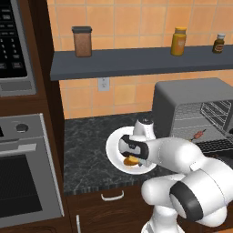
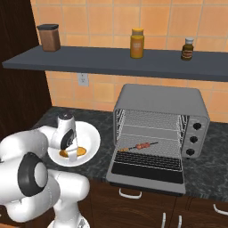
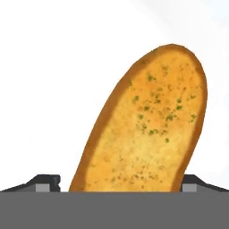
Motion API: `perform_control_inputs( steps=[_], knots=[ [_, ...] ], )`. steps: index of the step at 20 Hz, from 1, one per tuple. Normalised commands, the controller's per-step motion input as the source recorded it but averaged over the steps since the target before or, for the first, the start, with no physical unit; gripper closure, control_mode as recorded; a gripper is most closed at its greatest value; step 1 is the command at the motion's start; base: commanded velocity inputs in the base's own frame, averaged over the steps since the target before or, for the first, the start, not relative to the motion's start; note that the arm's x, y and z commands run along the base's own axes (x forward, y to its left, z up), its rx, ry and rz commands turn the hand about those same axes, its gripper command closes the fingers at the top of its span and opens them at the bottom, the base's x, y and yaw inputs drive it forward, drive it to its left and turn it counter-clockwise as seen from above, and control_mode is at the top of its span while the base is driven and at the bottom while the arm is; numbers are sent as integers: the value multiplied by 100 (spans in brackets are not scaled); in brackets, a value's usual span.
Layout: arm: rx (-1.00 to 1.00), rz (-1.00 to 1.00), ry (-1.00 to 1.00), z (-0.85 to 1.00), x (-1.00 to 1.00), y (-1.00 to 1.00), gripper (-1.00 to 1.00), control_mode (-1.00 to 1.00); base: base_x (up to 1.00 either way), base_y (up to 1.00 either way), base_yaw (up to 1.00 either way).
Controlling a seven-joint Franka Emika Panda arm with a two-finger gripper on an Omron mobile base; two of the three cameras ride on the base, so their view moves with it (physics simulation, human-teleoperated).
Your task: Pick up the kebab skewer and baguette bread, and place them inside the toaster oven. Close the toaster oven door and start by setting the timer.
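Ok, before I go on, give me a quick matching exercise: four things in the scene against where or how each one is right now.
Things:
1. kebab skewer
2. baguette bread
3. toaster oven door
4. gripper

States:
a. folded down flat, open
b. lying on the white plate
c. jaws open, straddling the loaf
d. resting on the wire rack inside the toaster oven

Pairs: 1-d, 2-b, 3-a, 4-c

orange tiled wall (image 2: 107, 18), grey shelf (image 2: 111, 62), dark counter (image 1: 86, 154).
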Motion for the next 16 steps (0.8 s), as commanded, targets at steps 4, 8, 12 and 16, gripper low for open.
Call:
perform_control_inputs(
  steps=[4, 8, 12, 16],
  knots=[
    [0, 0, 1, -27, 3, 7, 100, -100, 0, 0, 0],
    [0, 2, 2, -12, -13, 0, 100, -100, 0, 0, 0],
    [1, 16, 0, 36, -59, -43, 100, -100, 0, 0, 0],
    [1, 25, 0, 85, -67, -85, 100, -100, 0, 0, 0]
  ],
)
